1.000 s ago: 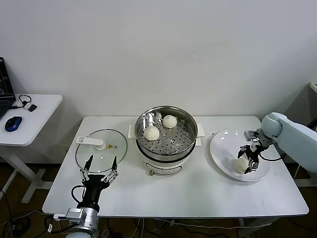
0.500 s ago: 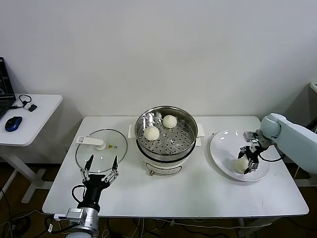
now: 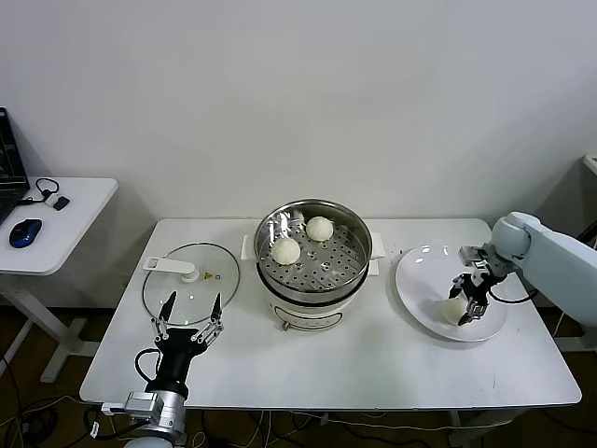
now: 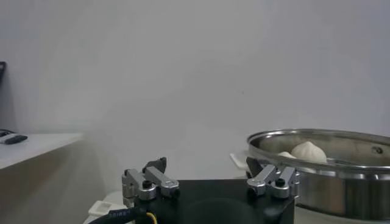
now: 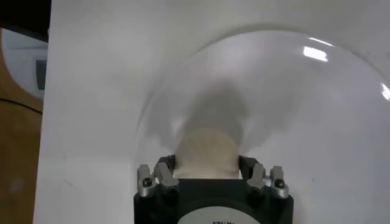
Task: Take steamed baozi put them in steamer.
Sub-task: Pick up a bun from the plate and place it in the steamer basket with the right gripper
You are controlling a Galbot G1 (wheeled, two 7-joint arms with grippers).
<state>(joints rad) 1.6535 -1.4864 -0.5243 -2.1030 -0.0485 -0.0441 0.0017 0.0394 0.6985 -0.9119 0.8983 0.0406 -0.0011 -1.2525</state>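
Observation:
The steamer (image 3: 312, 303) stands mid-table with two steamed baozi (image 3: 286, 250) (image 3: 320, 228) on its perforated tray. Another baozi (image 3: 453, 312) rests on the white plate (image 3: 420, 280) at the right. My right gripper (image 3: 466, 303) reaches down over it and is shut on it. In the right wrist view the fingers press both sides of that baozi (image 5: 207, 149), with the gripper (image 5: 206, 165) low over the plate (image 5: 317, 122). My left gripper (image 3: 191, 304) stands open and empty at the front left, by the glass lid. The left wrist view shows the gripper (image 4: 207, 176) and the steamer (image 4: 329, 179) beyond it.
A flat glass lid (image 3: 191, 283) lies on the table left of the steamer. A side table (image 3: 65, 233) with a blue mouse (image 3: 25, 231) stands beyond the left edge. Bare tabletop runs along the front between the steamer and the plate.
The right gripper's fingers have closed in from wide open onto the baozi on the plate. The baozi and the left arm have stayed where they were.

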